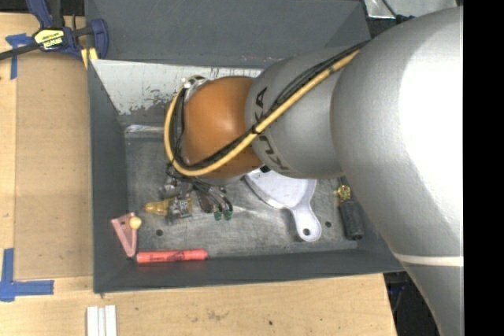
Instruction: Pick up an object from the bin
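Note:
My gripper (195, 199) reaches down into the left middle of the bin, mostly hidden under the arm's orange cover. A small brass-yellow piece (160, 207) lies right at its left side; whether they touch I cannot tell. A pink triangular piece with a yellow knob (124, 234) rests in the front left corner. A red marker (172, 256) lies flat along the front wall, just below the gripper.
A white flat paddle with a holed handle (293, 208) lies right of the gripper, partly under the arm. A black cylinder with a brass tip (350, 216) sits by the right wall. The arm covers the bin's back and right.

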{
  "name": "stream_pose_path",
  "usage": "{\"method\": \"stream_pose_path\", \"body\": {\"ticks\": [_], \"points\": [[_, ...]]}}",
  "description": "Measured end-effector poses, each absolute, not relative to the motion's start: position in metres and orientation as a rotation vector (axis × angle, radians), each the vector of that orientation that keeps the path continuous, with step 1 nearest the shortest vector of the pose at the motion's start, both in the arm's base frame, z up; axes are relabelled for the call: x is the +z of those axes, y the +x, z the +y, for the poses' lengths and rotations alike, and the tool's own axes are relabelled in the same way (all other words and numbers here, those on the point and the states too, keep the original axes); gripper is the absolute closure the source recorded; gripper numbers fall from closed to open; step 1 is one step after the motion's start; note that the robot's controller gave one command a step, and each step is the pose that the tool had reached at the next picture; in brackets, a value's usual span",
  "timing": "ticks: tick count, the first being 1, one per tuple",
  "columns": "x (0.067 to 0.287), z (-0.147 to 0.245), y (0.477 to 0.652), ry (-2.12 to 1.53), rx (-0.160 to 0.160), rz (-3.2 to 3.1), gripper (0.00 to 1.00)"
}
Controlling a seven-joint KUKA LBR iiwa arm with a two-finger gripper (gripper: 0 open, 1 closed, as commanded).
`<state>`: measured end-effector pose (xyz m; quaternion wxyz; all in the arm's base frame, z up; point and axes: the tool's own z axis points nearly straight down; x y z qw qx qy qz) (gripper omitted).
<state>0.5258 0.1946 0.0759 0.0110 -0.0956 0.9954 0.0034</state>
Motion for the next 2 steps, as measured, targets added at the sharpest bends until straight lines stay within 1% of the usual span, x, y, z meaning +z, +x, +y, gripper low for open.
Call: {"method": "stream_pose_path", "body": {"ticks": [1, 2], "points": [[0.076, 0.195, 0.526, -0.299, 0.011, 3.106, 1.00], [0.224, 0.175, 0.511, -0.244, 0.002, 3.127, 1.00]]}}
